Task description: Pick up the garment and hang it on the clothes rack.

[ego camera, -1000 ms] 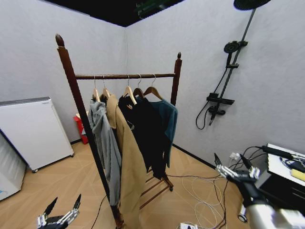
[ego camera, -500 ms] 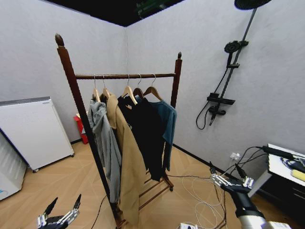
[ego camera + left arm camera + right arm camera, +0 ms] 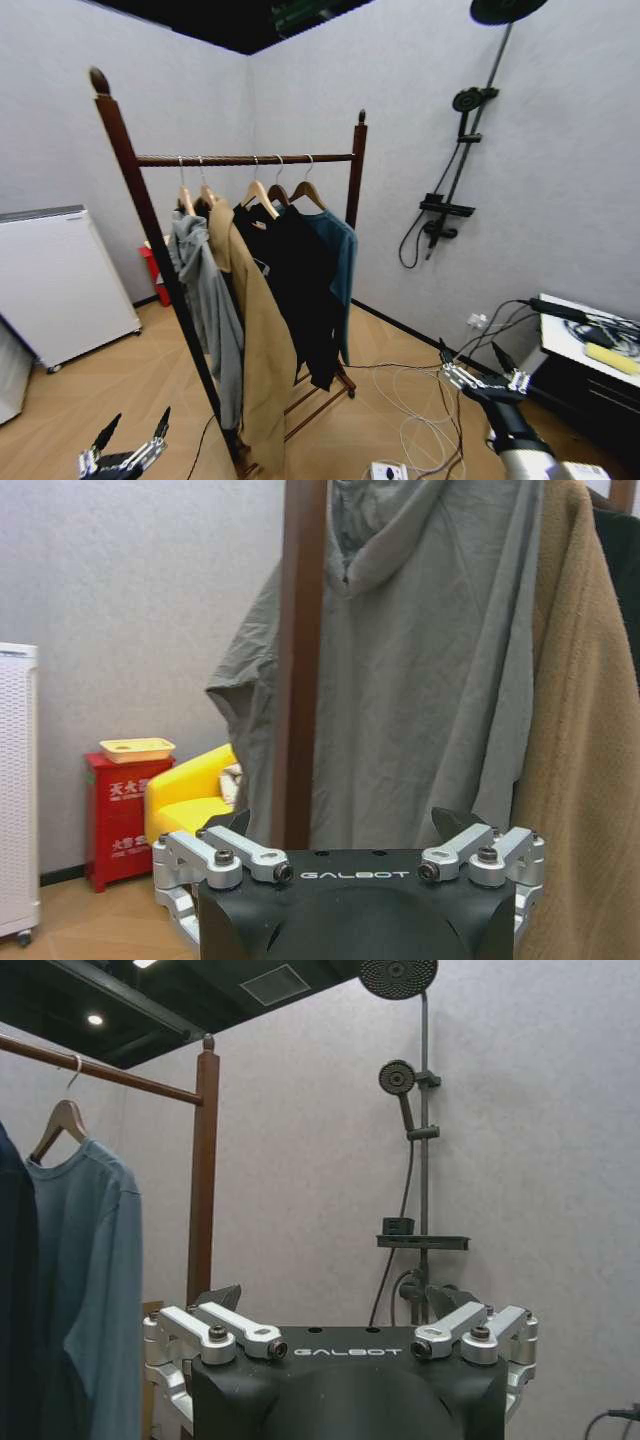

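Dark teal long-sleeved garment (image 3: 335, 255) on wooden hanger: hangs lengthwise at far end of reddish-brown wooden clothes rack (image 3: 245, 159). Right gripper (image 3: 478, 371) nearer, fingers apart, empty; left gripper (image 3: 128, 447) low, likewise apart.

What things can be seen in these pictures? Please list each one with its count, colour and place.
clothes rack: one, dark reddish-brown wood, middle of the room
garment: one, teal, on a wooden hanger at the rack's far end
black coat: one, next to the teal garment
tan coat: one, middle of the bar
grey hoodie: one, nearest end of the bar
shower set: one, black, on the right wall
white cabinet: one, by the left wall
red box: one, on the floor behind the rack
yellow seat: one, beside the red box
cables: several, white and black, on the floor
left gripper: open, low on the left
right gripper: open, low on the right
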